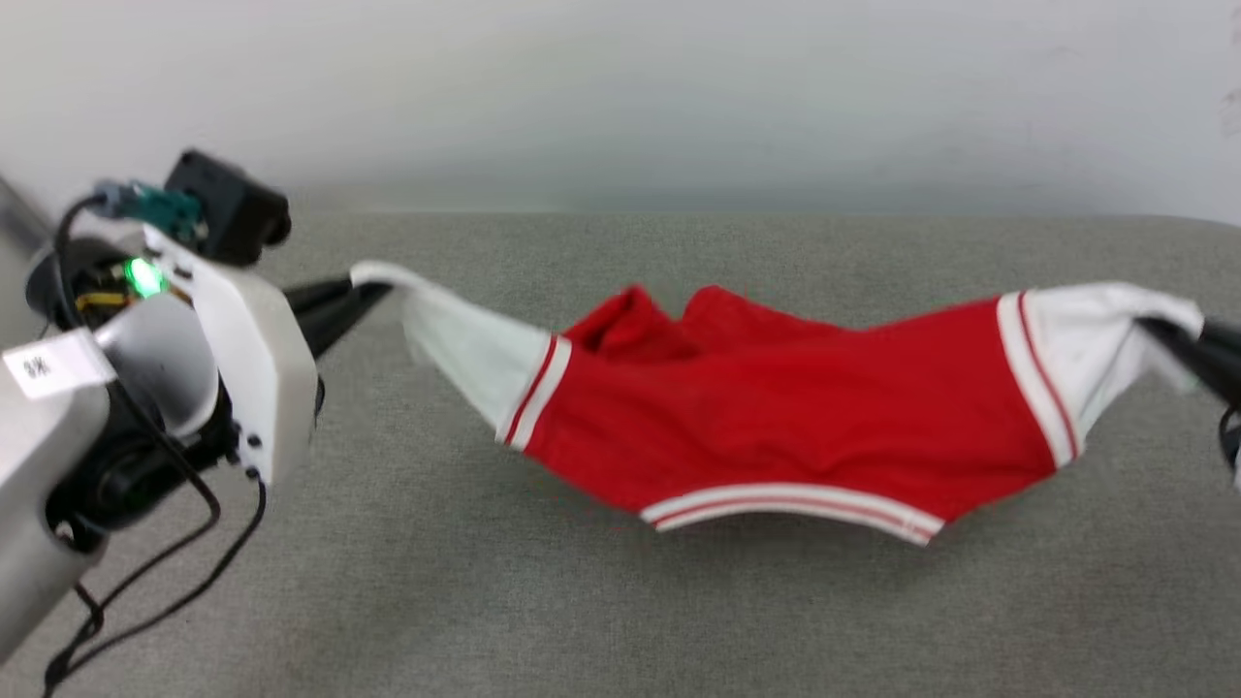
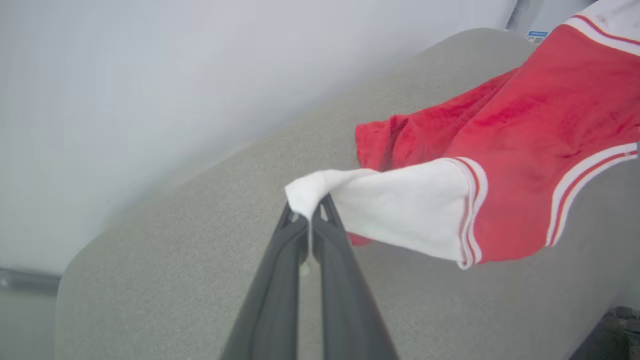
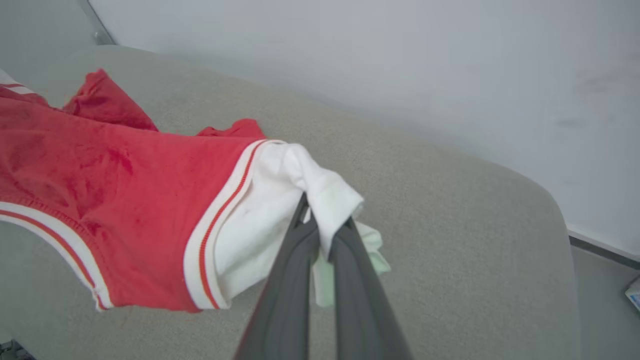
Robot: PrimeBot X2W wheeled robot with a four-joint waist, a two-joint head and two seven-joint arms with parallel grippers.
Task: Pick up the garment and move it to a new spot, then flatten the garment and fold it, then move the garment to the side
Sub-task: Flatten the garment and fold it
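Note:
The garment (image 1: pixel 776 417), a red jersey with white sleeves and red-white striped trim, hangs stretched between both grippers above the grey cushioned surface (image 1: pixel 620 601). My left gripper (image 1: pixel 357 286) is shut on the tip of one white sleeve (image 2: pixel 400 205). At the far right edge of the head view my right gripper (image 1: pixel 1159 330) is shut on the other white sleeve (image 3: pixel 270 200). In the left wrist view the left gripper (image 2: pixel 311 214) pinches bunched white cloth. In the right wrist view the right gripper (image 3: pixel 322 225) has white cloth draped over its fingers. The red body sags in the middle, its striped hem lowest.
A pale wall (image 1: pixel 620 87) rises behind the grey surface's far edge. My left forearm (image 1: pixel 145 368) with its cables takes up the lower left of the head view. The surface's rounded corner (image 3: pixel 545 200) and a strip of floor lie to the right.

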